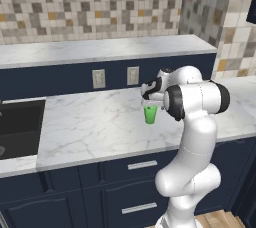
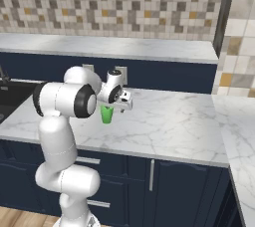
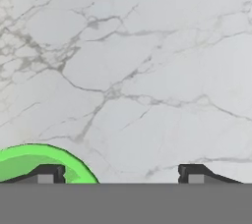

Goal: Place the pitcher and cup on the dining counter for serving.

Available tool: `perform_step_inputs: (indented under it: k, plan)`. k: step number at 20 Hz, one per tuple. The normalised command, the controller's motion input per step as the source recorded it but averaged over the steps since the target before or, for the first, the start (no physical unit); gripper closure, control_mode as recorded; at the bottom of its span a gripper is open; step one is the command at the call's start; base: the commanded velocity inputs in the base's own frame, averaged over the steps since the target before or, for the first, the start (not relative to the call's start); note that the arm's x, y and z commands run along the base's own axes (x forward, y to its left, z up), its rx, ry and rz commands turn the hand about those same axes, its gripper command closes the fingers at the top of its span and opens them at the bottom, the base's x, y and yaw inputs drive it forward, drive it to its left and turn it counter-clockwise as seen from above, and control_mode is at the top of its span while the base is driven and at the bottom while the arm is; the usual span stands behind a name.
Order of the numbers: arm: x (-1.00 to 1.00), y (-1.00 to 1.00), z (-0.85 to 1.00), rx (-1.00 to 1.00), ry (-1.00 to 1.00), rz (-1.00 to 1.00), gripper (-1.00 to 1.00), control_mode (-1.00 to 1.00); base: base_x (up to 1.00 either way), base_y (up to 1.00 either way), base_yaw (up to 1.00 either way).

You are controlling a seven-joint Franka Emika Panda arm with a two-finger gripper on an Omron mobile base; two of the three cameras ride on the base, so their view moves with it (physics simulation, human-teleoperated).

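Note:
The cup (image 1: 150, 114), a small bright green tumbler, stands upright on the marble worktop (image 1: 100, 122) to the right of the sink. My gripper (image 1: 150, 103) hangs off to one side of it, pointing down, with its fingers close above the rim. From the right base view the cup (image 2: 106, 115) shows just below the gripper (image 2: 110, 105). In the hand view the cup's rim (image 3: 29, 161) curves in at the lower left, and my gripper (image 3: 120, 173) is open: one fingertip (image 3: 47, 173) lies over the cup's mouth, the other over bare marble. The pitcher and the dining counter are out of view.
A black sink (image 1: 17, 127) is set into the worktop at the left. Behind runs a raised marble ledge (image 1: 100, 49) with a navy face and two wall outlets (image 1: 98, 78), under a mosaic tile wall. The worktop turns a corner at the right (image 2: 239, 136).

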Motion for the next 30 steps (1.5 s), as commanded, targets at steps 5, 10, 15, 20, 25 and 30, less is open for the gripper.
perform_step_inputs:
  k: [5, 10, 15, 20, 25, 30]
  plan:
    - [-0.52, 0.0, -0.09, 0.0, -0.01, 0.0, 1.0, -1.0, 0.0, 0.0, 0.0]
    - [-0.37, 0.0, 0.0, 0.0, -0.01, 0.0, 1.0, -1.0, 0.0, 0.0, 0.0]
    - [0.0, 0.0, 0.0, 0.0, 0.0, 0.0, 1.0, -1.0, 0.0, 0.0, 0.0]
    - [-0.39, -0.02, 0.36, 0.0, -0.08, 0.01, 1.0, -1.0, 0.0, 0.0, 0.0]
    - [-0.92, -0.02, 0.81, 0.0, -0.17, 0.08, 1.0, -1.0, 0.0, 0.0, 0.0]
    - [-1.0, -0.01, 0.66, 0.0, -0.14, 0.12, 1.0, -1.0, 0.0, 0.0, 0.0]
